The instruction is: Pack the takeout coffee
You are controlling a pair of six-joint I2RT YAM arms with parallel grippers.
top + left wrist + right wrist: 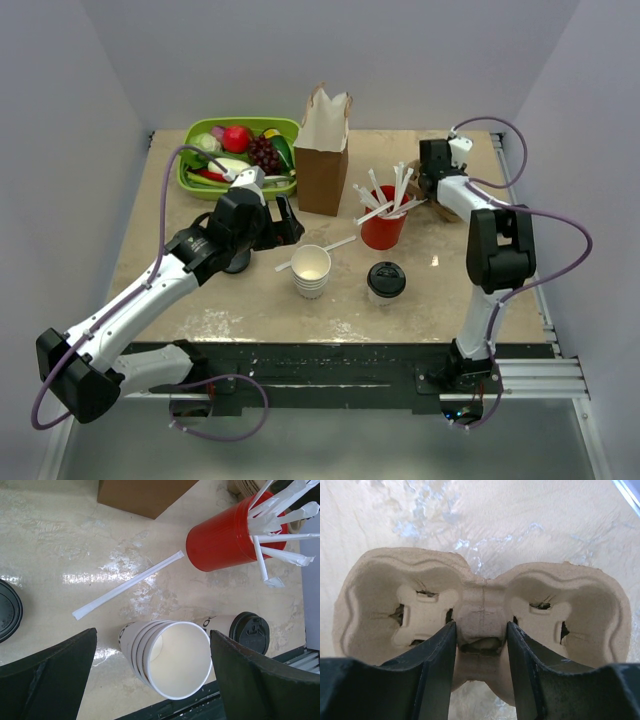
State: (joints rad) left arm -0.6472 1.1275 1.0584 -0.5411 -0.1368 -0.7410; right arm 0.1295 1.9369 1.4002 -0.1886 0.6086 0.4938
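The takeout coffee [386, 280], a white paper cup with a black sip lid, stands at the front middle of the table. In the left wrist view it [249, 631] is just right of the stack of lidless white cups [170, 657]. My left gripper [287, 226] is open and empty, and in its wrist view it [153, 645] straddles the stack [311, 270] from above without touching it. My right gripper [432, 186] at the back right is opening around the middle post of a tan two-cup pulp carrier [482, 612], which lies on the table.
A brown paper bag [323, 150] stands open at the back middle. A red cup of wrapped straws [383, 222] stands beside it. One loose wrapped straw [127, 586] lies on the table. A loose black lid [7, 611] lies on the left. A green tray of toy food [240, 150] sits at the back left.
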